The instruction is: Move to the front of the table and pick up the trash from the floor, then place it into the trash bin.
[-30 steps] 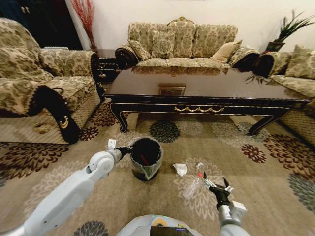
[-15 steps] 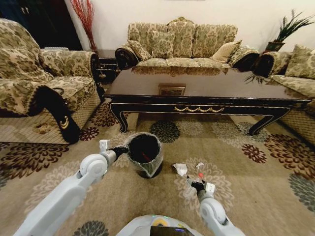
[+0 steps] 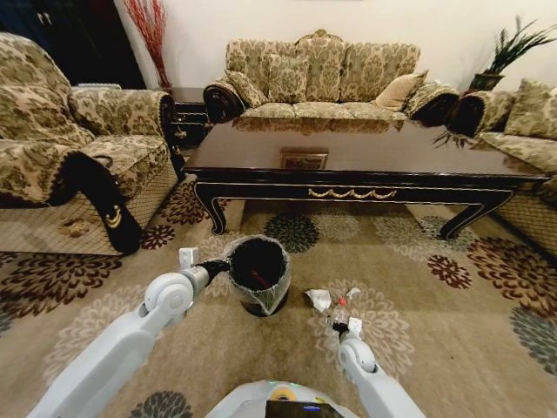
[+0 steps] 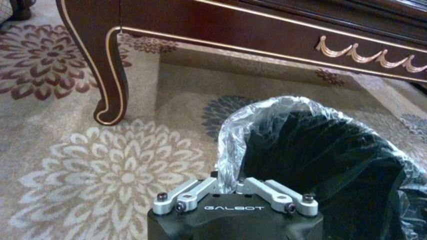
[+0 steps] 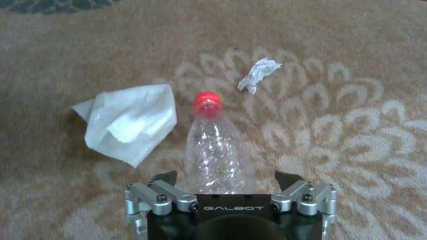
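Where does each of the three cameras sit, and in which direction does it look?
Head view: on the head, facing forward and down at the table, floor and trash bin; both arms show.
Left wrist view: on the left wrist, facing the trash bin and table leg; left gripper grips the liner.
Right wrist view: on the right wrist, facing down at the bottle between the open right gripper.
Shared: head and left wrist both show bin and table.
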Available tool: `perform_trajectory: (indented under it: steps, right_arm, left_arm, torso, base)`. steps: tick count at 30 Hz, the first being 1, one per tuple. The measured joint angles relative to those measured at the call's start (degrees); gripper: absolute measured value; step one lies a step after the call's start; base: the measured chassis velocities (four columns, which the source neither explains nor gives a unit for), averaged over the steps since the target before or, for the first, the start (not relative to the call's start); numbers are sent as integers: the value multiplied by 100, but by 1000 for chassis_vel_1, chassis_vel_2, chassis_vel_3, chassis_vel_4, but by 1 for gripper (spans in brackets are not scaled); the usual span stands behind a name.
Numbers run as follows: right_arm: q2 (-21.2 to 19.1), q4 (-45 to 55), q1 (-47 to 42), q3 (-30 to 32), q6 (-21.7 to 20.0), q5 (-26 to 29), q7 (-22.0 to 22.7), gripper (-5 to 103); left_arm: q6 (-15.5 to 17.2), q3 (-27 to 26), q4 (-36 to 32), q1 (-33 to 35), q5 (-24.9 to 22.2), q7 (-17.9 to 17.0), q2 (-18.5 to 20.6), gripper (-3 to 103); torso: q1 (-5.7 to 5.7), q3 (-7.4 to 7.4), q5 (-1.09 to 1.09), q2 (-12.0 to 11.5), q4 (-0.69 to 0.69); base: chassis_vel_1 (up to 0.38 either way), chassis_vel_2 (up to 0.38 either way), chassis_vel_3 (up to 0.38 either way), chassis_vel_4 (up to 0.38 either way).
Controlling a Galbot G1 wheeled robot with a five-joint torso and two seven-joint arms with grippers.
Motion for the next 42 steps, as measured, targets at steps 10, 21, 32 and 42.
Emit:
perform_trajectory:
  steps: [10,21,32,42]
  right_arm:
    - [-89,162,-223,130,40,-33,-49,69]
    - [-358,1884,-1134,1193,108,348,-40,42]
    - [-1223,4765,-2333,2173,395,-347,-604,21]
    - [-1011,5526,-2957,2155,1762,-1429,-2168,21]
  left_arm:
    - [4,45,-60,4,-38,-39,-3,3]
    - [23,441,114,-109,43,-59,-341,3]
    - [45,1350,272,-537,206,-357,-729,3]
    - [163,3020,647,-1818,113,-824,-1153,3]
  torso:
    - [0,0,1,1,0]
    - [0,0,2,1,0]
    - [0,-1,3,1,2]
    - [0,0,5,1,0]
  base:
    - [0,0,0,0]
    - [0,0,0,0]
    - [0,0,0,0]
    - [0,0,0,0]
